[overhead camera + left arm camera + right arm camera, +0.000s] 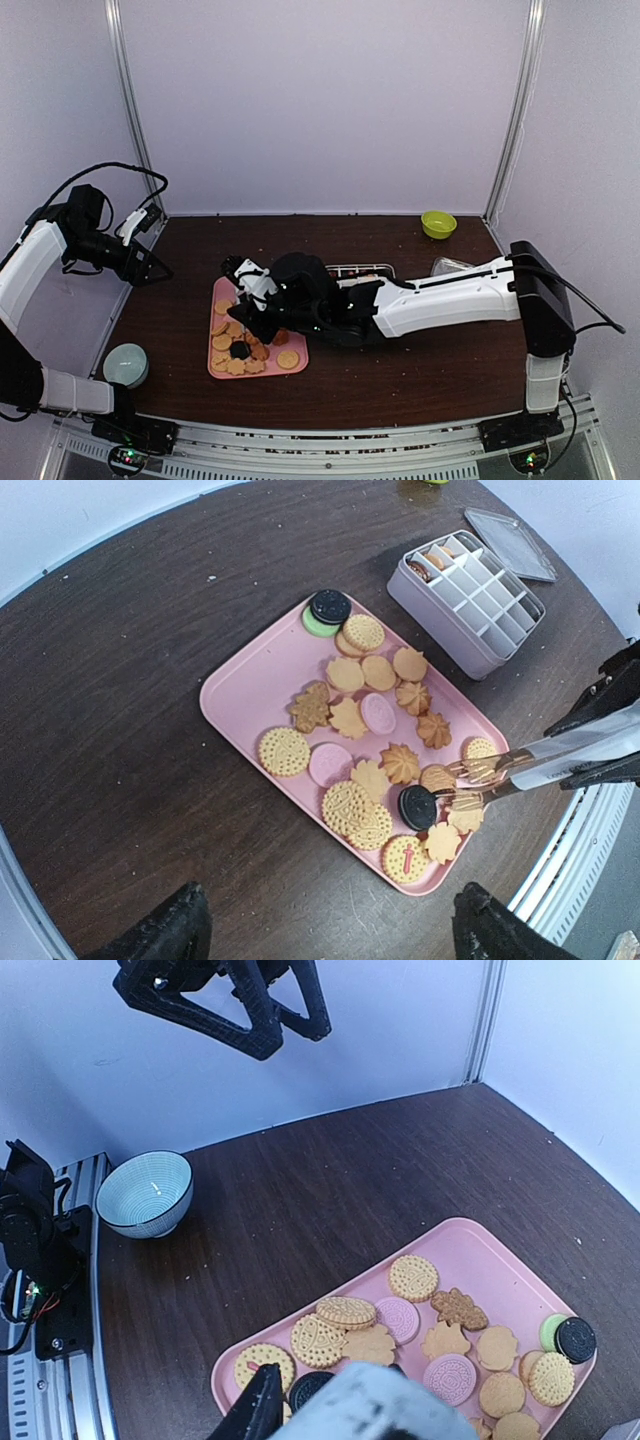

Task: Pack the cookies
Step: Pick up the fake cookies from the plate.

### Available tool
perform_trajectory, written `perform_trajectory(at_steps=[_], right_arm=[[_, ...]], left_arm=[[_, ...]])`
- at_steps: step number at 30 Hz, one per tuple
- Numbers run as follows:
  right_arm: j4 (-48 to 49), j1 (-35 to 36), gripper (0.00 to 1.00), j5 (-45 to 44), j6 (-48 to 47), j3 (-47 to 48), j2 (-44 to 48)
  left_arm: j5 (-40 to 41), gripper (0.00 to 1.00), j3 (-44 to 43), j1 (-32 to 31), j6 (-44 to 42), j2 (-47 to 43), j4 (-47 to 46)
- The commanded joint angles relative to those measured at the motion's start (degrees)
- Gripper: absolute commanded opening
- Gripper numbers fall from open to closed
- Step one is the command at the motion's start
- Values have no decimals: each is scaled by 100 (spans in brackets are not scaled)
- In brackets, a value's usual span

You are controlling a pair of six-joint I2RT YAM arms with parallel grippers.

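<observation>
Right pincer [603, 732], in the left wrist view, is clamped on the tongs [500, 770], whose tips spread just over the cookies [345, 675] at one end of the pink tray [250, 695], beside a black one; whether they pinch any I cannot tell. Past it stands a grey divided box [440, 615], a few cookies in its corner cells, its lid [512, 542] lying off beside it. The left pincer [330, 925] gapes wide.

From the top, the tray sits left of centre on the dark brown table [420, 370], the right arm [450, 295] reaching across to it. A green bowl [438, 223] stands in the far right corner, a pale bowl [126, 363] at the near left edge, lilac walls [320, 100] around.

Right wrist view: cookies on the tray below, the pale bowl well apart, the left pincer hanging above, fingers spread.
</observation>
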State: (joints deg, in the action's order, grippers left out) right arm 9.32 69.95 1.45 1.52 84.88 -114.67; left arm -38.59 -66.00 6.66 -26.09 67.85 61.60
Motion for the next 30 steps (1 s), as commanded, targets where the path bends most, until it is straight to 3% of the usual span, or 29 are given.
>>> perform_trajectory(at_steps=[1, 8, 30], right_arm=[[-79, -162, 32, -339, -73, -367, 243], [-80, -305, 32, -354, -158, -489, 480], [187, -267, 35, 103, 194, -27, -9]], left_arm=[[-105, 86, -8, 35, -89, -59, 42], [-149, 86, -2, 30, -76, -36, 44], [-113, 86, 6, 37, -107, -66, 45]])
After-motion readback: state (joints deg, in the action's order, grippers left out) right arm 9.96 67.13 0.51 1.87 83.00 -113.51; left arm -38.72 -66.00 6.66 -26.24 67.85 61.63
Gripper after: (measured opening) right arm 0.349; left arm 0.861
